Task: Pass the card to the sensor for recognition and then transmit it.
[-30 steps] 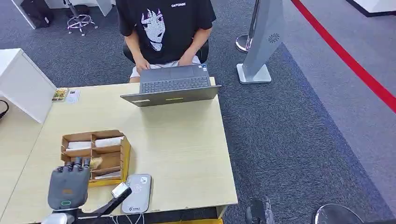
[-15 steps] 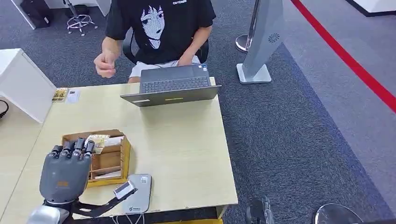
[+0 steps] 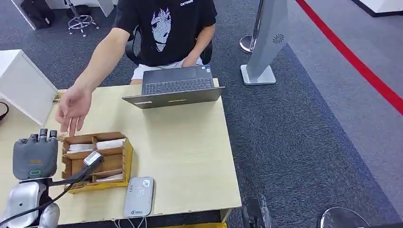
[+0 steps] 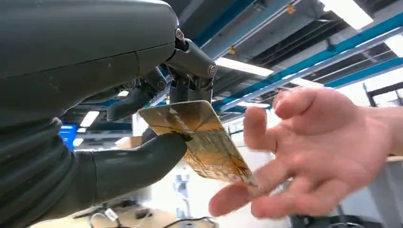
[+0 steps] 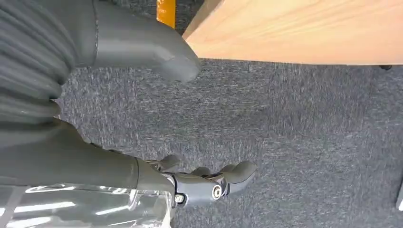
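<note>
Beside the wooden desk [image 3: 190,142], the left hand [image 3: 35,156], now raised from the reader [image 3: 139,196], pinches a gold card [image 4: 204,142] against a person's reaching hand [image 3: 72,105]; handover is close. Right hand [image 5: 190,183] hangs empty, fingers loosely apart.

The table [image 3: 190,142] is viewed from high above, looking forward and down. The left hand [image 4: 95,109] is seen close, facing upward toward the ceiling; the carpet [image 5: 294,142] is viewed downward from the right wrist

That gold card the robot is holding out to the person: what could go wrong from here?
The left hand pinches the card by one end only, so it could slip. The person's hand touches just its far corner; an early release might drop it onto the table.
</note>
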{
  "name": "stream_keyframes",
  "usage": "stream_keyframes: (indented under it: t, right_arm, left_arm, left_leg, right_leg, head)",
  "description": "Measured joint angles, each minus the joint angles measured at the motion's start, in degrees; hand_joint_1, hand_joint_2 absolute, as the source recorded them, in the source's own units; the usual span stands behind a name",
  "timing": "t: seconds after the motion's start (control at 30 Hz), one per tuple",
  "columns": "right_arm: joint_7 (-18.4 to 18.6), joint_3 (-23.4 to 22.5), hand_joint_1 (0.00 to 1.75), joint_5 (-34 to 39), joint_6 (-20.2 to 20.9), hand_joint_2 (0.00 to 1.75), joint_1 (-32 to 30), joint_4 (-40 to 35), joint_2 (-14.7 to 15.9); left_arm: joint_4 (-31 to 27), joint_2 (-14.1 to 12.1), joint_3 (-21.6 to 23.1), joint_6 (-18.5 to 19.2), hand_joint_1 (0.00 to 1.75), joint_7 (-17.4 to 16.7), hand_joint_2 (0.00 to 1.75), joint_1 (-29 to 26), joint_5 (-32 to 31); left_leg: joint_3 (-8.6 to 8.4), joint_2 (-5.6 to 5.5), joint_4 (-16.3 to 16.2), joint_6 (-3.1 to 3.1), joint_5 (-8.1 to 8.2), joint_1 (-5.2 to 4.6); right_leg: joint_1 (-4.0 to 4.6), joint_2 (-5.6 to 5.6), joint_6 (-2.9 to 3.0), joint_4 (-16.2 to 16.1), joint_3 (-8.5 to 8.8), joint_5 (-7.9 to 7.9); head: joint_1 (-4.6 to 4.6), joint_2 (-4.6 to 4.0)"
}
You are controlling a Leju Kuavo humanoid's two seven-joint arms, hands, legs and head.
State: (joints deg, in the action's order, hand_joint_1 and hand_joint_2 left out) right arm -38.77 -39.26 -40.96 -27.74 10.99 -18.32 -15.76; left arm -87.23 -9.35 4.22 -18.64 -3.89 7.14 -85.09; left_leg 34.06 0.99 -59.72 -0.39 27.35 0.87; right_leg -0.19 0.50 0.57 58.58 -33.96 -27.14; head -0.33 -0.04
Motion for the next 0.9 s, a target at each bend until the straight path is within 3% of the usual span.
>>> stream_keyframes:
  t: [0.23, 0.43, 0.47, 0.5, 0.53, 0.9]
  right_arm:
    - [0.0, 0.1, 0.00, 0.0, 0.2, 1.75, 0.1, 0.3, -0.2]
    - [0.0, 0.3, 0.00, 0.0, 0.1, 1.75, 0.0, 0.4, -0.2]
    - [0.0, 0.3, 0.00, 0.0, 0.1, 1.75, 0.0, 0.4, -0.2]
    - [0.0, 0.3, 0.00, 0.0, 0.1, 1.75, 0.0, 0.4, -0.2]
    - [0.0, 0.3, 0.00, 0.0, 0.1, 1.75, 0.0, 0.5, -0.2]
    - [0.2, 0.3, 0.00, 0.0, 0.1, 1.75, 0.0, 0.5, -0.2]
  left_arm:
    - [1.2, -0.6, 0.3, -0.2, 1.75, -0.3, 1.75, 0.7, 0.0]
    - [1.4, -0.5, 0.3, -0.4, 1.75, 1.5, 1.75, 1.1, 0.0]
    - [1.4, -0.4, 0.3, -0.4, 1.52, 1.9, 1.75, 1.2, 0.0]
    - [1.4, -0.1, 0.2, -0.6, 0.21, 2.7, 1.75, 1.3, 0.0]
    - [1.4, 0.0, 0.2, -0.8, 0.00, 3.1, 1.75, 1.3, 0.0]
    - [-2.2, 2.4, 0.0, -3.7, 0.00, 5.1, 1.75, 0.2, 0.0]
  left_leg:
    - [0.01, 0.01, 0.0, 0.00, 0.00, 0.00]
    - [0.01, 0.04, 0.0, 0.00, 0.01, 0.00]
    - [0.01, 0.04, 0.0, 0.00, 0.01, 0.00]
    - [0.02, 0.05, 0.0, 0.00, 0.02, 0.00]
    - [0.02, 0.05, 0.0, 0.00, 0.03, 0.00]
    - [0.04, 0.01, 0.0, -0.02, 0.07, 0.00]
  right_leg:
    - [0.00, 0.00, 0.00, 0.0, -0.01, 0.00]
    - [0.00, -0.03, 0.00, 0.0, -0.02, 0.00]
    - [0.00, -0.04, 0.00, 0.0, -0.02, 0.00]
    - [0.00, -0.05, 0.00, 0.0, -0.02, 0.00]
    - [0.00, -0.05, 0.00, 0.0, -0.02, 0.00]
    - [-0.01, -0.01, -0.03, 0.0, -0.01, -0.02]
  head:
    - [-0.02, 0.00]
    - [0.00, 0.00]
    - [-0.02, 0.00]
    - [0.00, 0.00]
    - [0.00, 0.00]
    - [0.00, 0.00]
